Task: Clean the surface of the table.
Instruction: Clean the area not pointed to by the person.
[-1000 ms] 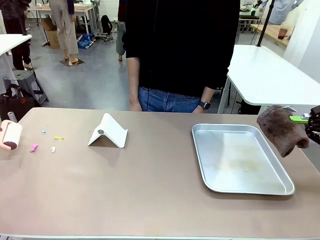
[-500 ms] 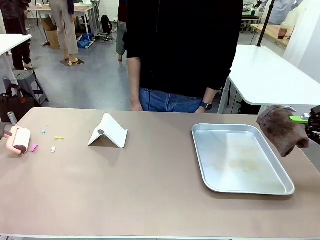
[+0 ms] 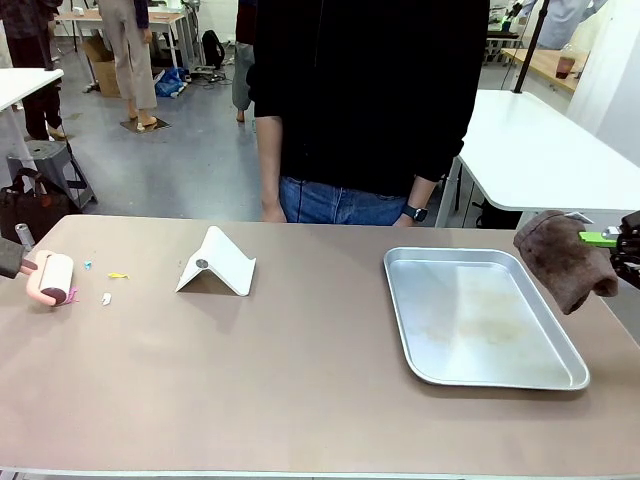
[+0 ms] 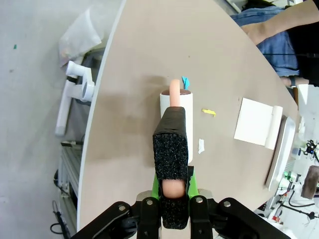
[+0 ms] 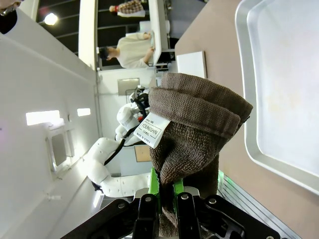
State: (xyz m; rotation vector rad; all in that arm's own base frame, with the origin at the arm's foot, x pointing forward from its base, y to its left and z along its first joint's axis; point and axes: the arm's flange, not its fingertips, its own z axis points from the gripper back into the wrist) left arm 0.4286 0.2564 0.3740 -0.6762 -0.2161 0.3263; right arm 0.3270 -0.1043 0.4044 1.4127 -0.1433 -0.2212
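Observation:
The tan-brown table (image 3: pixel 300 370) carries small scraps at its left end: a yellow one (image 3: pixel 118 275), a white one (image 3: pixel 106 298), a blue one (image 3: pixel 87 265) and a pink one (image 3: pixel 71 295). A lint roller (image 3: pixel 52 278) rests on the top against the pink scrap. My left gripper (image 4: pixel 173 191) is shut on the roller's pink handle, with the white roll (image 4: pixel 177 107) ahead of the fingers. At the right edge my right gripper (image 3: pixel 625 242) is shut on a brown cloth (image 3: pixel 565 258) that hangs above the table beside the tray.
A shiny metal tray (image 3: pixel 400 300) lies at the right with nothing in it. A white folded stand (image 3: pixel 215 265) sits left of centre. A person in black (image 3: pixel 365 100) stands at the far edge, hands down. White-topped tables (image 3: pixel 530 150) stand beyond.
The lint roller has travelled to the right along the table, from the left edge up to the pink scrap. The right gripper and its cloth have stayed still.

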